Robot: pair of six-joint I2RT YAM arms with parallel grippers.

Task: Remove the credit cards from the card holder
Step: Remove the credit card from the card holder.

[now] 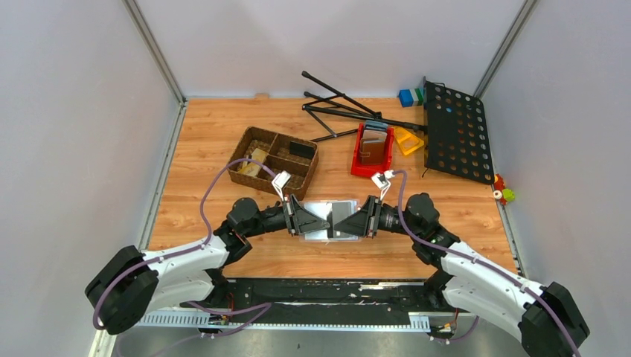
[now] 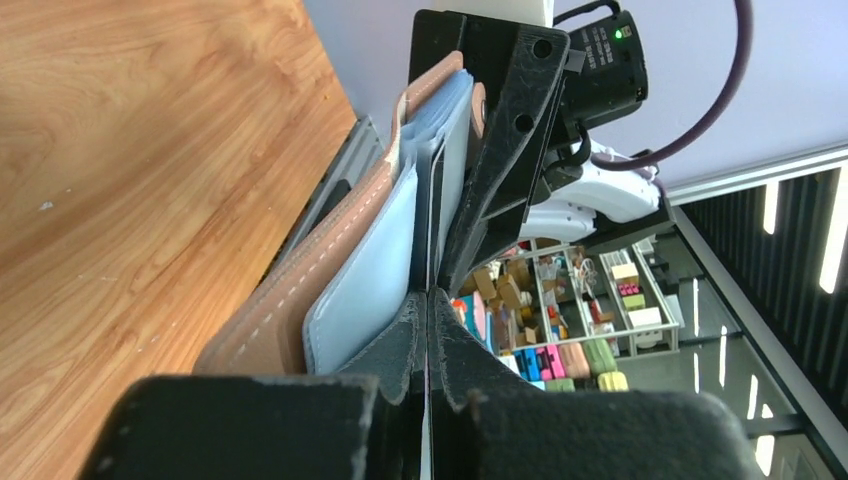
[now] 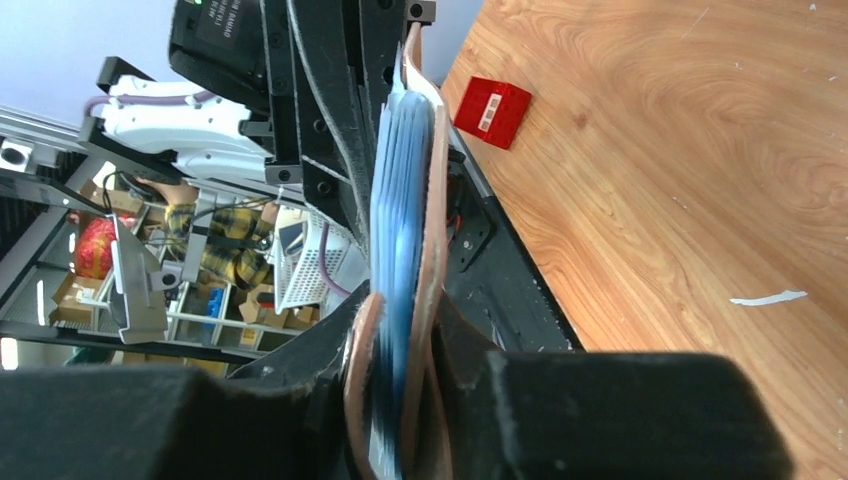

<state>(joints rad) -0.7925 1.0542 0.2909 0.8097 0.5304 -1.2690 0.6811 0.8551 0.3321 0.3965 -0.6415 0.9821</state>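
The card holder (image 1: 331, 218) hangs above the near middle of the table between my two grippers. It is taupe-brown outside and light blue inside. In the left wrist view it stands edge-on (image 2: 330, 270), partly spread. My left gripper (image 2: 428, 300) (image 1: 318, 222) is shut on a thin card edge (image 2: 432, 230) that runs into the holder. My right gripper (image 3: 400, 310) (image 1: 350, 222) faces it from the other side. Its pads press the holder's brown leather (image 3: 435, 200), with light blue leaves blurred in between. The cards' faces are hidden.
A wicker basket (image 1: 273, 158) with compartments stands at back left. A red bin (image 1: 372, 149) and a yellow piece (image 1: 408, 139) are at back centre, beside folded tripod legs (image 1: 342, 108) and a black perforated plate (image 1: 455, 132). A small red box (image 3: 492, 112) lies on the wood.
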